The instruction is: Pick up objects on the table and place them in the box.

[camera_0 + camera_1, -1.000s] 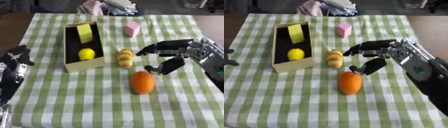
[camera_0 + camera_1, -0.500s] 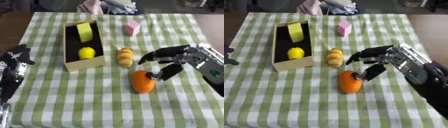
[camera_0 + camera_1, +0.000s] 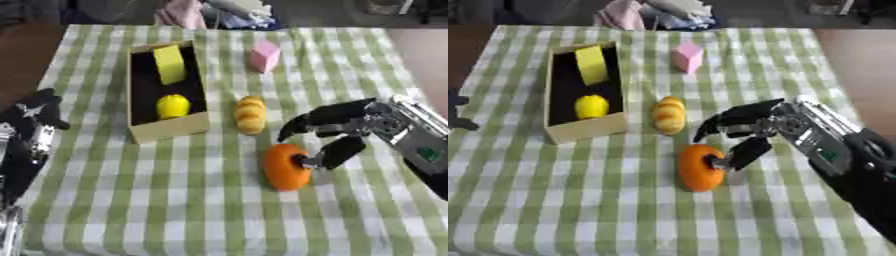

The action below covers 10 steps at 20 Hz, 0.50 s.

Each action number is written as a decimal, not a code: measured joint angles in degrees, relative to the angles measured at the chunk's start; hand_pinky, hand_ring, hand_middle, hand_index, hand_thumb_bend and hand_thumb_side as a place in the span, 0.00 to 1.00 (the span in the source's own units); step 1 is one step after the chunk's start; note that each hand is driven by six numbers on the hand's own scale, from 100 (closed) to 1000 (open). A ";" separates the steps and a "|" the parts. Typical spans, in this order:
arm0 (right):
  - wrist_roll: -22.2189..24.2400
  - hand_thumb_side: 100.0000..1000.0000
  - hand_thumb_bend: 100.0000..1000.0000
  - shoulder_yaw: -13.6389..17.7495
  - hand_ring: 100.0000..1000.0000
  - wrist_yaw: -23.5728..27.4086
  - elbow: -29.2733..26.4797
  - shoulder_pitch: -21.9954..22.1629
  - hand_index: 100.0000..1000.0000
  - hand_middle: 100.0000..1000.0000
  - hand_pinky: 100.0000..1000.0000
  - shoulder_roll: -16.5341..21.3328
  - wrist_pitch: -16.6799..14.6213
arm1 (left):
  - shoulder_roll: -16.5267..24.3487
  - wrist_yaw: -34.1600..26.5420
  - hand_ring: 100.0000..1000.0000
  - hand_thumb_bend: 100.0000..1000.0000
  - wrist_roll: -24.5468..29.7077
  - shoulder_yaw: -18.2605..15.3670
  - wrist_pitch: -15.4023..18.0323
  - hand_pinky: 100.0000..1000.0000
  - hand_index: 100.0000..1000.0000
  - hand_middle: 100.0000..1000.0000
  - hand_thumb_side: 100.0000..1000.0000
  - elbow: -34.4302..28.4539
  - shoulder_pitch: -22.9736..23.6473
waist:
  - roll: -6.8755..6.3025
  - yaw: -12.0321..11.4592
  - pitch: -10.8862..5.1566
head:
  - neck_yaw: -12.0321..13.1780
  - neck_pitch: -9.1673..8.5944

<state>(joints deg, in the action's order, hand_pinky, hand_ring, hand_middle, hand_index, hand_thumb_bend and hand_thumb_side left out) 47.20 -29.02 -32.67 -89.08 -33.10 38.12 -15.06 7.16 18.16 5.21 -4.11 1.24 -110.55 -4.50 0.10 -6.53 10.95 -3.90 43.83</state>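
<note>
Fingers (image 3: 302,126) of my right hand (image 3: 346,131) are spread and only partly curled, arched over the orange fruit (image 3: 286,166). The thumb tip looks to be touching the fruit's right side, though the view is too soft for me to be sure. Nothing is gripped.

The orange fruit lies on the green-checked worktop (image 3: 175,200), near the middle and just in front of a yellow-brown bread-like piece (image 3: 251,114). That piece sits just right of the box (image 3: 166,129).

The box is open-topped with a dark interior. It holds a yellow block (image 3: 170,64) at the far end and a round yellow fruit (image 3: 172,106) at the near end.

A pink block (image 3: 264,56) stands on the cloth beyond the bread-like piece, well apart from the box.

My left hand (image 3: 33,112) shows at the left edge, off the cloth, fingers relaxed and holding nothing.
</note>
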 measured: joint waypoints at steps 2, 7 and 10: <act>0.49 0.56 0.00 -0.28 0.93 0.00 -0.18 0.18 0.91 0.93 0.90 0.04 -0.34 | 0.21 0.00 0.52 0.23 0.01 0.00 0.00 0.73 0.84 0.70 0.78 0.00 0.00 | 0.00 0.14 0.00 | 0.02 0.00; -0.07 0.20 0.00 -0.27 0.92 0.00 -0.94 0.37 0.69 0.92 0.89 0.22 -0.91 | 0.43 0.01 0.52 0.23 0.02 0.00 0.01 0.73 0.84 0.70 0.79 0.00 0.00 | 0.00 0.19 0.00 | 0.19 0.00; -2.43 0.19 0.00 0.05 0.91 0.18 -1.07 0.50 0.51 0.89 0.88 0.42 -1.28 | 0.43 0.01 0.52 0.23 0.02 0.00 0.01 0.73 0.84 0.70 0.79 0.00 0.00 | 0.00 0.21 0.00 | 0.25 0.00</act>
<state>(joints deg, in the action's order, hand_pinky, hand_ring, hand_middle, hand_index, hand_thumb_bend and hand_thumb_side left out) 44.76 -28.97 -32.49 -90.15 -32.60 38.54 -16.35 7.59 18.17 5.23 -4.11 1.26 -110.54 -4.50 0.10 -6.32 10.95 -3.65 43.83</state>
